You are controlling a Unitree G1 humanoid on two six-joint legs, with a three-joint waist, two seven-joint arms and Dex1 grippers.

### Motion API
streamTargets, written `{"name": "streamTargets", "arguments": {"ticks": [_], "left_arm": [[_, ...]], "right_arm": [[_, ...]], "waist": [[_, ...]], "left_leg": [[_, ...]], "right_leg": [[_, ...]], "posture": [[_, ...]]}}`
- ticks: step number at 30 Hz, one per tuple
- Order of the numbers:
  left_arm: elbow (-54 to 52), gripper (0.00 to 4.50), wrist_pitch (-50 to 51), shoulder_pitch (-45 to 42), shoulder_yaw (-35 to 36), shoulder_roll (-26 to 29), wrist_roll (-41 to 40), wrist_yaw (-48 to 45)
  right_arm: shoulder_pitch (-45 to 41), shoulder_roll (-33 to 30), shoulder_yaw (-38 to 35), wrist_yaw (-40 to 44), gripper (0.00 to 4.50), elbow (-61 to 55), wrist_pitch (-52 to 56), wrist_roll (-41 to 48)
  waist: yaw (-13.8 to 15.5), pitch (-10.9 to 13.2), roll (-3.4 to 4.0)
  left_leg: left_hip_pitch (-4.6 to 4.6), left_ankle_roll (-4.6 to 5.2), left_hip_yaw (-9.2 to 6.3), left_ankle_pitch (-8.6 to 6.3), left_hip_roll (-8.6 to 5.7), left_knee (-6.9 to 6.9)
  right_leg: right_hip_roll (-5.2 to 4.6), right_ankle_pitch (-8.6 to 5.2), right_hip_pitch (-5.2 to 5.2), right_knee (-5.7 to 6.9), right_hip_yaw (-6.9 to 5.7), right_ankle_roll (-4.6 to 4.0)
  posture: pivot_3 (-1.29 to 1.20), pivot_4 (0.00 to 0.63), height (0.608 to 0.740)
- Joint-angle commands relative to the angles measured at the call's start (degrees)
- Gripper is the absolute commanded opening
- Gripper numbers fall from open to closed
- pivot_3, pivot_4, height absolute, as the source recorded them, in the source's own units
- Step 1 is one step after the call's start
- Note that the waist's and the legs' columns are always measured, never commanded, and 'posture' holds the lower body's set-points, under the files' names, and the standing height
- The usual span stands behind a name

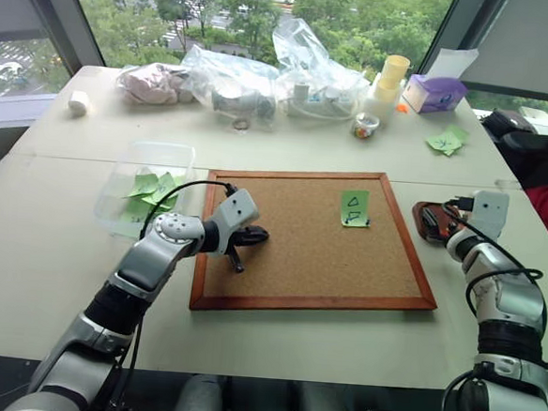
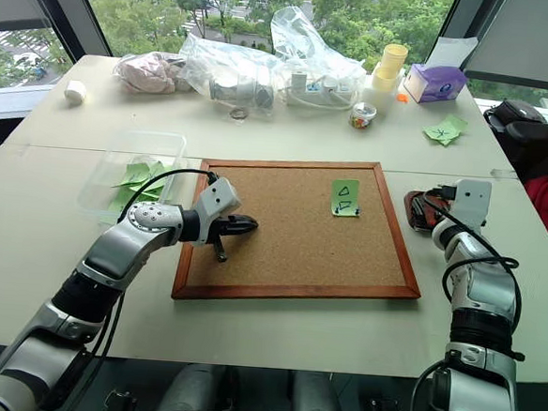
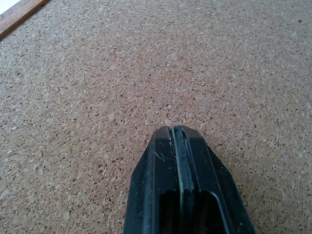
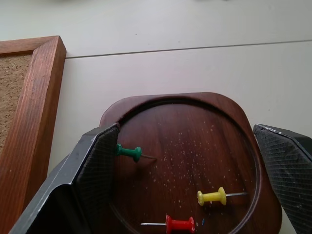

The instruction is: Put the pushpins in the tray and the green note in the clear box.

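Nearest you, your left gripper sits over the left part of the corkboard, its two black fingers pressed tight together with nothing between them; the wrist view shows only bare cork under the tips.

On your right, the right gripper hangs over the tray, jaws spread wide and holding nothing. The tray rests on the table just beside the corkboard's right frame. Three pushpins lie on their sides inside it: a green pushpin close to one finger pad, a yellow pushpin and a red pushpin nearer the wrist camera. From the head views the tray is partly hidden behind the gripper, so you can't count the pins there.

Further on, the green note with its black triangle marks is on the upper right area of the cork, apparently upright against it; whether a pin holds it is too small to tell. To the left of the board stands the clear box, with several plain green notes inside.

At the far edge of the table you have crinkled clear plastic bags, a purple tissue box, a stack of yellow cups, and a pair of loose green notes by the right side.
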Motion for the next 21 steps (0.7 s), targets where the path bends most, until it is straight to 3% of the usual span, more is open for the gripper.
{"name": "streamTargets", "arguments": {"ticks": [1, 21], "left_arm": [[0.73, 0.0, 0.35, 1.14, -1.81, -0.64, 0.34, -0.52], [0.55, 0.0, -0.06, 1.62, -1.94, -0.76, 0.8, -0.24]], "right_arm": [[-2.19, -0.05, -2.35, -1.0, 4.47, -1.57, 2.13, 2.15], [-0.48, 0.64, -7.1, -0.25, 4.47, -9.29, -2.25, 7.22]], "waist": [[0.01, 0.0, 0.0], [0.12, -0.04, 0.07]], "left_leg": [[0.0, 0.0, 0.0, 0.0, 0.0, 0.0], [0.0, 0.01, -0.02, 0.0, -0.01, 0.0]], "right_leg": [[0.0, 0.0, 0.0, 0.0, 0.0, 0.0], [-0.01, 0.0, 0.03, 0.0, 0.0, 0.0]], "posture": [[0.0, 0.15, 0.738], [0.0, 0.15, 0.738]]}}
